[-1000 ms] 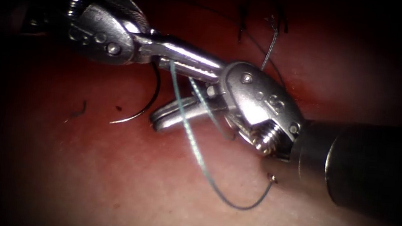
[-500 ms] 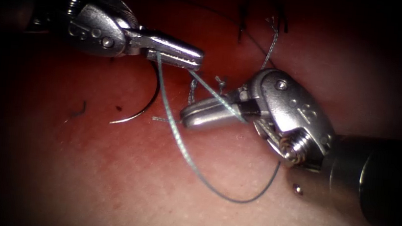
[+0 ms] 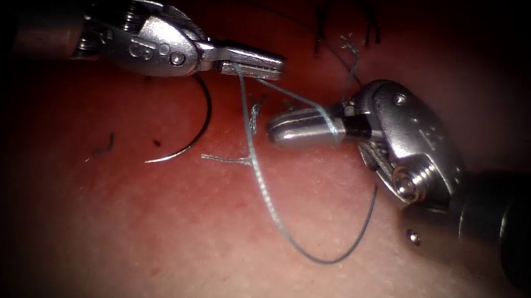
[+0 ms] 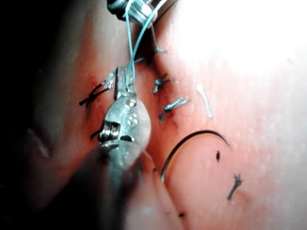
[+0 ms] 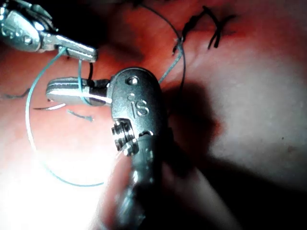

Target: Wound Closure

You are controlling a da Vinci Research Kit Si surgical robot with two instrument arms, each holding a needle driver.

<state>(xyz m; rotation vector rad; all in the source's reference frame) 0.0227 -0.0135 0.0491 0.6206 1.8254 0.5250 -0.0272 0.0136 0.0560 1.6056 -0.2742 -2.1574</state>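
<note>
While the red, wet pork tissue (image 3: 217, 242) lies under both tools, the left gripper (image 3: 257, 64) pinches the teal thread (image 3: 262, 181). That thread wraps the right gripper (image 3: 300, 126), pressed together. They've drawn apart: knot-tying. The dark curved needle (image 3: 188, 141) lies free, left of the stitches.

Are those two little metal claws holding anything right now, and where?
The left tool pinches the thread at its jaw tips. The thread wraps around the right tool. The needle lies free on the tissue, held by neither.
</note>
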